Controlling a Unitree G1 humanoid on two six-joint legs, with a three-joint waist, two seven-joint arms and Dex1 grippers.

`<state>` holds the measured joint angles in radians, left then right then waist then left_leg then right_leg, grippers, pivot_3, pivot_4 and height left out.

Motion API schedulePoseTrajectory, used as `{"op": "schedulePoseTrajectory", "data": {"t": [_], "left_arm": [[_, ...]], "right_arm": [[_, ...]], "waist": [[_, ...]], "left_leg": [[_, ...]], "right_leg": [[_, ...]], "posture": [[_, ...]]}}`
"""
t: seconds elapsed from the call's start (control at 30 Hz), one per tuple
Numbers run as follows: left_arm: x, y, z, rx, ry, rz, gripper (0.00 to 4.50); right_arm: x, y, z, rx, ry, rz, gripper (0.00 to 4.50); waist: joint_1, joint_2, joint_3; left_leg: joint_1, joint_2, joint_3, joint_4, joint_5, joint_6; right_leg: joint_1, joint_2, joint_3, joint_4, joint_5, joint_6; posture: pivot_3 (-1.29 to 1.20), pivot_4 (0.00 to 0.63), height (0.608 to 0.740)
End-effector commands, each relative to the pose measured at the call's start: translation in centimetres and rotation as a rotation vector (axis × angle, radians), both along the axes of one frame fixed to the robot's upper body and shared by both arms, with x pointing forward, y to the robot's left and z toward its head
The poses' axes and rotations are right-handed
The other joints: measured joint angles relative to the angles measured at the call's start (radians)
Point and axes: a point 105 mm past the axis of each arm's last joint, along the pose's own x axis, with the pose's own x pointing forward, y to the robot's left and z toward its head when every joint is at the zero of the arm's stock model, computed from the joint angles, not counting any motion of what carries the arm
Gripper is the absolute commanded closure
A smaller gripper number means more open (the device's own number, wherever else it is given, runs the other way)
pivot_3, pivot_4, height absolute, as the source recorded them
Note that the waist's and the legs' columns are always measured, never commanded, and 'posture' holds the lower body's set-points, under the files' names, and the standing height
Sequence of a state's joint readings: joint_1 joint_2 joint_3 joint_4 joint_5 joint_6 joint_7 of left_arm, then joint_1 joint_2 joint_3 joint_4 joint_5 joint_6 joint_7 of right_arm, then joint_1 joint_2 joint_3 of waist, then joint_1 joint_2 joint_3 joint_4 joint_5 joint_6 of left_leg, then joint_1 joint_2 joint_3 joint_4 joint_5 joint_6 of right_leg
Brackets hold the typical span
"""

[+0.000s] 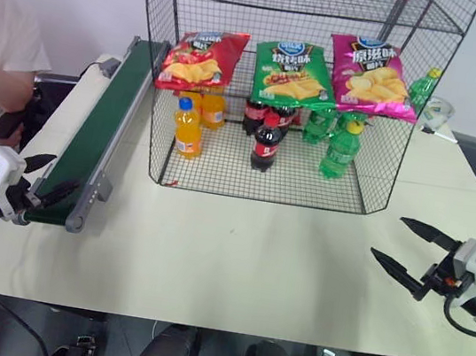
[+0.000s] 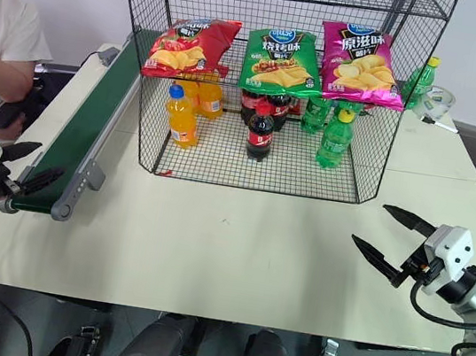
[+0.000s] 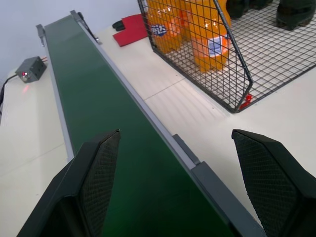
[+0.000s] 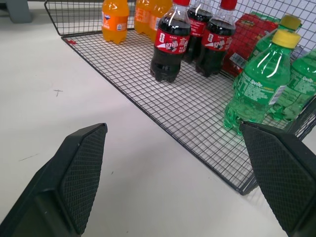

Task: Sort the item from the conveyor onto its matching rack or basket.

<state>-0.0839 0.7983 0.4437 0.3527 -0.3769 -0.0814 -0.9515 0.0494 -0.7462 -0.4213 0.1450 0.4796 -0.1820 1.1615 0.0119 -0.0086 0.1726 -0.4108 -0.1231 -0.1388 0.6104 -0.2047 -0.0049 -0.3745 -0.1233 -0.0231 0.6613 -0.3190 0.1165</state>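
Left gripper [image 1: 45,178] open, hanging at the near end of the conveyor [image 1: 102,126], holding nothing. Right gripper [image 1: 411,248] also spread wide, empty, above the table [image 1: 235,258] on the right side, well apart from the rack [image 1: 287,87].

Head views: I see the red bag [image 1: 202,58] lying on the rack's middle shelf, leftmost, with a green bag [image 1: 294,73] beside it and a pink bag [image 1: 370,76] to the right. Below them on the bottom shelf stand orange bottles [image 1: 187,127], cola bottles [image 1: 265,144] and green bottles [image 1: 341,150]. A person's sleeve [image 1: 1,53] is at the far left, behind the conveyor.

Left wrist: fingers [image 3: 96,182] wide apart; one is over the belt, the other over the table past the rail. A small grey box [image 3: 30,69] with a red light sits beside the belt's far part. A red flat thing [image 3: 132,30] lies near the far end; I can't make out what it is.

Right wrist: fingers [image 4: 81,173] apart, pointing toward the rack's bottom shelf and its bottles.
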Motion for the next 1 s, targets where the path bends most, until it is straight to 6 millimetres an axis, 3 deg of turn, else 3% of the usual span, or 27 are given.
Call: {"op": "schedulePoseTrajectory", "data": {"t": [0.03, 1.0], "left_arm": [[0.1, 0.1, 0.9, 0.022, -0.038, 0.005, 0.72], [-0.1, -0.8, 0.0, 0.009, -0.029, -0.043, 0.72]], "right_arm": [[0.0, -0.3, 1.0, -0.021, -0.038, 0.000, 0.00], [-0.2, 1.1, 0.4, -0.005, -0.028, 0.024, 0.00]], "waist": [[0.000, 0.000, 0.000], [0.000, 0.000, 0.001]], "left_leg": [[0.000, 0.000, 0.000, 0.000, 0.000, 0.000], [0.000, 0.000, 0.000, -0.001, 0.000, 0.000]], "right_leg": [[0.000, 0.000, 0.000, 0.000, 0.000, 0.000], [0.000, 0.000, 0.000, 0.000, 0.000, 0.000]], "posture": [[0.00, 0.150, 0.740], [0.00, 0.150, 0.740]]}}
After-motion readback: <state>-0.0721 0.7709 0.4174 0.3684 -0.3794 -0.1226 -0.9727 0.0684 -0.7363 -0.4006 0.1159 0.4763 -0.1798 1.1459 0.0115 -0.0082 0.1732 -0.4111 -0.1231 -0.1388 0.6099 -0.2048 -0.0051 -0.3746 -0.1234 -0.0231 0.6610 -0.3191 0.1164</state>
